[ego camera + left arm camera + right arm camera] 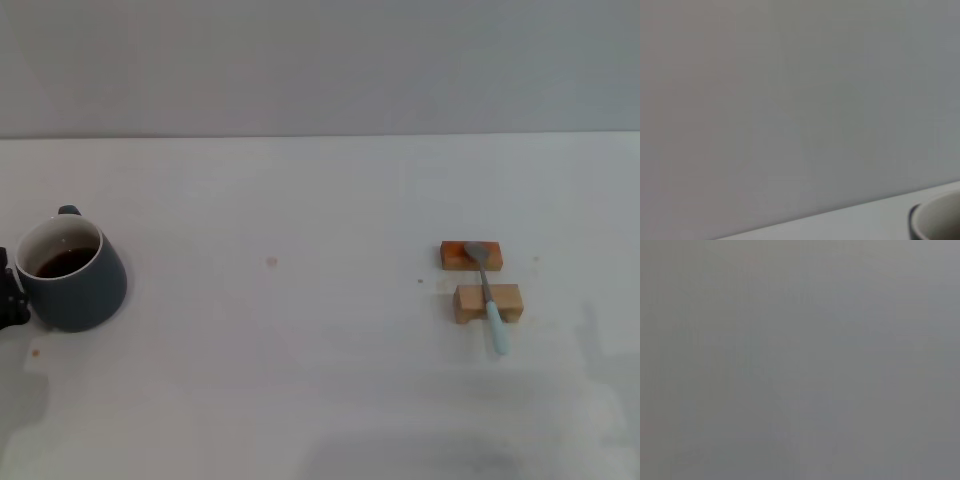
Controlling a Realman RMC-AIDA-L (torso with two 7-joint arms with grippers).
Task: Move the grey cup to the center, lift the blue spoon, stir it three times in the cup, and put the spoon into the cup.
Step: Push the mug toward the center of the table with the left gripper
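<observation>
Blue spoon [488, 296] lies across two wooden blocks [487, 303], right on table [300, 380] | grey cup [70, 272] far left | left gripper [10, 295] beside it, jaws: cannot tell | right gripper unseen

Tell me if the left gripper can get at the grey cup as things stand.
Probably yes. The left gripper shows at the left edge of the head view, right beside the grey cup, with nothing between them. The blue spoon and its wooden blocks lie far to the right, out of the way.
</observation>
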